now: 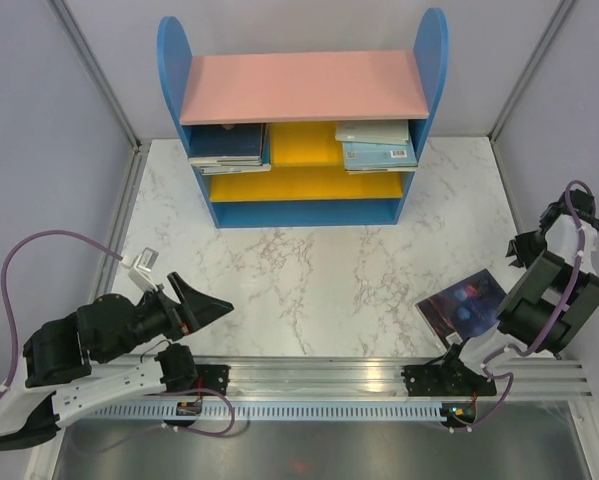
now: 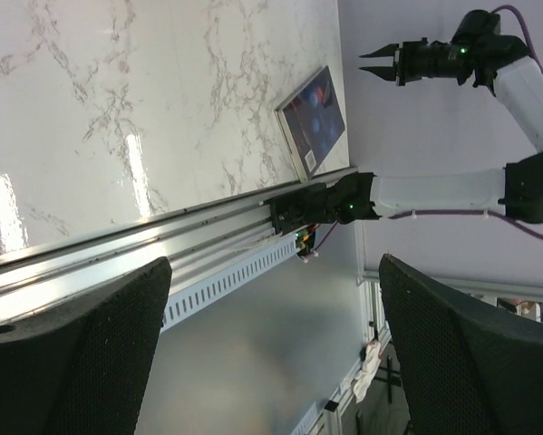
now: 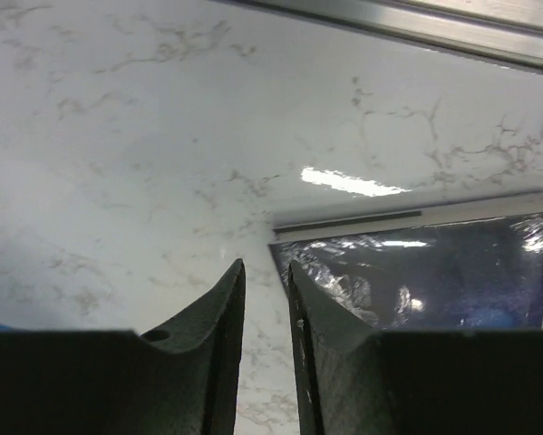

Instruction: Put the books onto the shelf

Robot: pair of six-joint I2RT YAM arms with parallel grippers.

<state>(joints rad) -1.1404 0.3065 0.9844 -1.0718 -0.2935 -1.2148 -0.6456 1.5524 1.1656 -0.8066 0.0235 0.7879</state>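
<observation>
Found left jaws spread wide, right jaws barely parted and empty near navy book lying on surface.

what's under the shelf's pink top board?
Two flat book stacks on the yellow board: dark-covered stack left, pale blue stack right. The pink top board hides their rear parts.
</observation>
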